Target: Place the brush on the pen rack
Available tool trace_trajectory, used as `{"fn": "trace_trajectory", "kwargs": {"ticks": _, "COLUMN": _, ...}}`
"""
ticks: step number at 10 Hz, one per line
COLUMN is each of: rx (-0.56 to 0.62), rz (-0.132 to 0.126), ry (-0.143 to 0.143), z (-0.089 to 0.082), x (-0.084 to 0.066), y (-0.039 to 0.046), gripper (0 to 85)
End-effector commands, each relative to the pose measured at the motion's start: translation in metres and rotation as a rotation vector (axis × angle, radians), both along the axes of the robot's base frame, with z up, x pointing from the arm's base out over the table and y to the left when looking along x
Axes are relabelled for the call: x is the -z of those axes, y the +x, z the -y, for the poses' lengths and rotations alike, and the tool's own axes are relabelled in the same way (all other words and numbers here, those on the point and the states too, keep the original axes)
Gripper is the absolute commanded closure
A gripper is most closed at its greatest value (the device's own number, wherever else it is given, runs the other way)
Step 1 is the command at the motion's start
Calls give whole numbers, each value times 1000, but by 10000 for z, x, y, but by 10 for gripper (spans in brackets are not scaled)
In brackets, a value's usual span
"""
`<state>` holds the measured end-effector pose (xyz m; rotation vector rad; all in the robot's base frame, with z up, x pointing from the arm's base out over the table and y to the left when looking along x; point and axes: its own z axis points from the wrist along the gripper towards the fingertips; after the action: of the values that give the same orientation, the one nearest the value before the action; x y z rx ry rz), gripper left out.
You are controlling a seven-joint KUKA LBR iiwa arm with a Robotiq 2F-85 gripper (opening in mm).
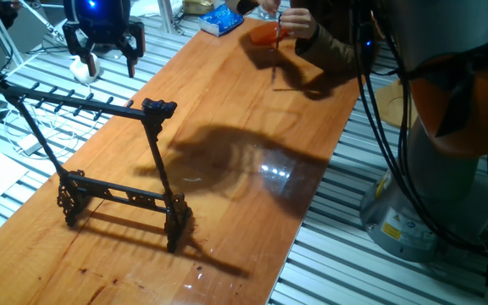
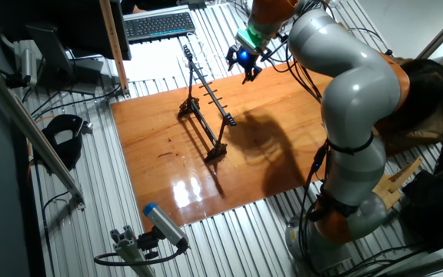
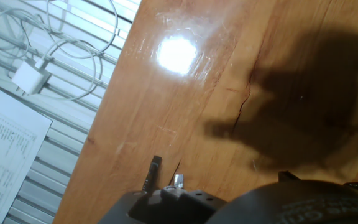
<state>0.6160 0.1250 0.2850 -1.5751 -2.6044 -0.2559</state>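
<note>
Because the rack (image 1: 117, 182) stood nearest in one fixed view, upright on its scrolled feet with its pegged top bar running level, it set the terms for the whole job: the brush would have to end up lying across those pegs, so any grasp ought to leave the shaft level and both ends free.

Beyond the rack's top bar, the fingers (image 1: 131, 61) hung above the desk (image 1: 227, 212) edge, spread apart with nothing between them. The hand view showed bare wood, a glare patch and a shadow, with no brush under the hand.

Farther off, well past the rack toward the desk's far end, the brush (image 1: 273, 68) appeared as a thin dark line, nearly upright, under a person's hand (image 1: 296, 21) beside an orange scoop (image 1: 265, 34). Whether its tip touched the wood could not be told.

The step in hand looked like the reach. Done well, it would wait until that hand was clear and the brush lay flat. The arm should then travel high, well clear of the top bar, square the fingers across the shaft near its middle, and close gently, since so slim a rod would probably roll or pivot.
</note>
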Motion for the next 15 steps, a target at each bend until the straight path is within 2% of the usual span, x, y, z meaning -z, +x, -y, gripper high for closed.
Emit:
{"fn": "trace_trajectory", "kwargs": {"ticks": 1, "rx": 2, "rz": 0, "ry": 0, "z": -2, "x": 1, "y": -1, "gripper": 170}}
{"fn": "trace_trajectory", "kwargs": {"ticks": 5, "rx": 2, "rz": 4, "ry": 0, "z": -12, "x": 10, "y": -5, "gripper": 170}}
{"fn": "trace_trajectory", "kwargs": {"ticks": 7, "rx": 5, "rz": 10, "ry": -21, "z": -41, "x": -11, "y": -19, "gripper": 170}}
{"fn": "trace_trajectory", "kwargs": {"ticks": 15, "rx": 22, "rz": 28, "ry": -32, "z": -67, "x": 33, "y": -33, "gripper": 170}}
